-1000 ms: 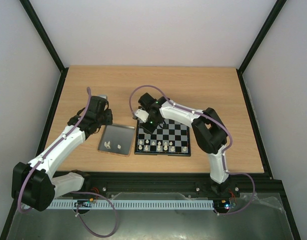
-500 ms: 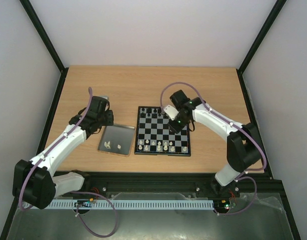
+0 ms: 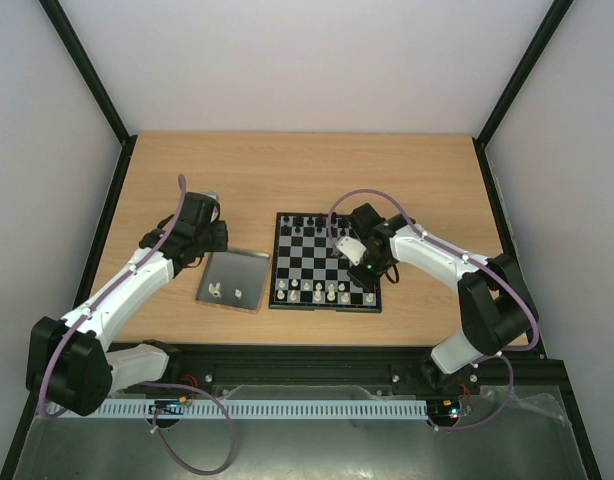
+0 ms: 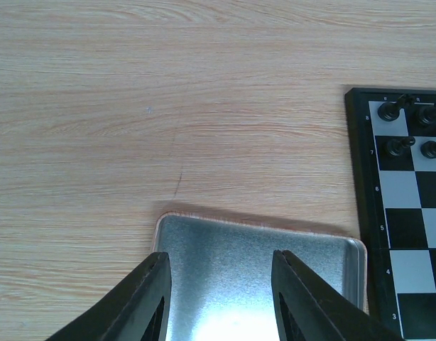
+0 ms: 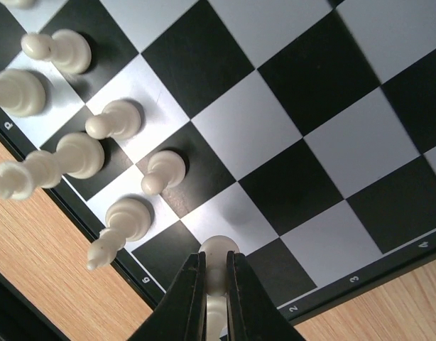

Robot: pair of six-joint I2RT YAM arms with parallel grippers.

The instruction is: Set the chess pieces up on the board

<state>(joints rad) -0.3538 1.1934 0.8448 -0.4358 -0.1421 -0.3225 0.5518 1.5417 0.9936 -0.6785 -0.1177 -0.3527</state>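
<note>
- Now, your right gripper [image 5: 216,261] is clamped tight on one white piece [image 5: 219,246], the jaws pinching it just below its rounded head.
- You have that piece over a light square in the second row from the board's near rim, at the right-hand end of the board [image 3: 274,262]; whether its base touches the square, you cannot tell from the wrist view.
- Beside it, the white pawns [image 5: 161,170] stand upright in that same row, with taller white figures [image 5: 122,224] in the row along the rim.
- From overhead, your right gripper [image 3: 371,268] sits low over the board's near right part.
- Your left gripper [image 4: 219,259] stands partly open and holds nothing; its fingers [image 4: 153,295] hang over the far edge of the metal tray [image 4: 239,238].
- Three loose white pieces [image 3: 216,292] lie at the near end of that tray [image 3: 249,262], which lies just left of the board on the wooden table [image 3: 187,170].
- Black pieces [image 4: 395,108] occupy the board's far rows.
</note>
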